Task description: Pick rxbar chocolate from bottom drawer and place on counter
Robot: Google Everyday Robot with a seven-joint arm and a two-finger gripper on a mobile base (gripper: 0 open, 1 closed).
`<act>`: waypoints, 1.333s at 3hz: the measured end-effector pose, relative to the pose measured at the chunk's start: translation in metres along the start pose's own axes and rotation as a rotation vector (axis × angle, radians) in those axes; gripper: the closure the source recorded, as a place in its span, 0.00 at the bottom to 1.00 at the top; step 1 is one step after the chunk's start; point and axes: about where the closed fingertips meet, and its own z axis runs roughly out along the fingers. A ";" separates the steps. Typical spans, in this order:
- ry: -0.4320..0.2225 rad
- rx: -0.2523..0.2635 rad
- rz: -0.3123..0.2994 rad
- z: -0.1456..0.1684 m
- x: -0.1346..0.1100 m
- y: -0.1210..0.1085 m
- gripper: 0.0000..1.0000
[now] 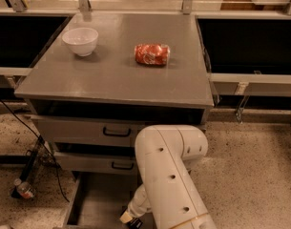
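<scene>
The chocolate bar itself does not show from where I stand; the robot's thick white arm (171, 175) covers much of the bottom drawer (95, 199), which is pulled out toward the near side with a strip of its flat grey floor bare on the left. The gripper (130, 219) is down low in that drawer, at the very near edge of what I can see, and whether it is spread, closed or holding anything I cannot tell. Above it are the two shallower drawers (88, 130), each with a black handle (116, 132). The grey counter (111, 80) tops the cabinet; on it a white bowl (80, 40) stands at the far left and a shiny red drink can lies to the right of the bowl, well apart from it. On the speckled floor (250, 166) to the left of the cabinet lies a small bottle (25, 190).
</scene>
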 end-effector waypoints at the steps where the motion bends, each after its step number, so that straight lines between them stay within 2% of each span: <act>1: 0.001 0.000 -0.002 0.000 0.000 0.000 0.27; 2: 0.002 -0.001 -0.002 0.001 0.000 0.001 0.17; 3: 0.002 -0.001 -0.002 0.001 0.000 0.001 0.17; 4: 0.007 -0.008 -0.004 0.004 0.002 0.002 0.23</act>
